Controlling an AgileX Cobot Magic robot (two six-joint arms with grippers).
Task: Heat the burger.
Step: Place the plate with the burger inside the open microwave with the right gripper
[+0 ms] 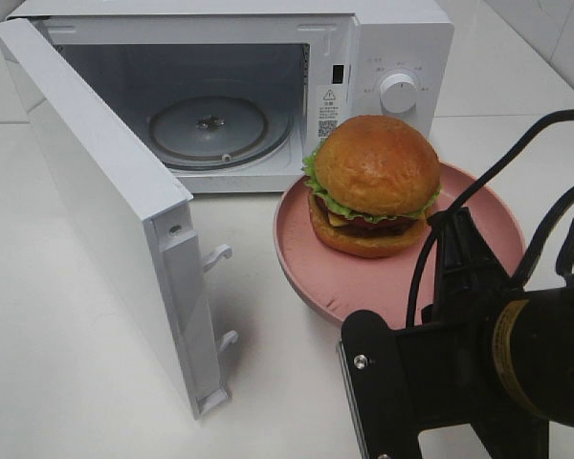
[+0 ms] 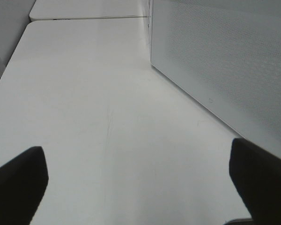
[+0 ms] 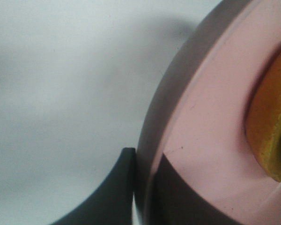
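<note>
Right wrist view: your right gripper [image 3: 145, 161] is seemingly pinching the plate [image 3: 201, 117] rim; burger [image 1: 375, 182] is sitting outside the open microwave [image 1: 392, 38]; left gripper [image 2: 136, 154] is hanging wide, empty.

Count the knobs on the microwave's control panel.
1: a white knob on the control panel, just above the burger. The burger hides the lower panel, so another may be there.

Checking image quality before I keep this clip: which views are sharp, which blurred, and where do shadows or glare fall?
Exterior high: sharp, evenly lit, glossy highlights on the burger, soft shadow by the open microwave door. Left wrist: table fairly clear, left gripper only dark blurs. Right wrist: too close, pink plate and bun out of focus, shadow beside its rim.
</note>
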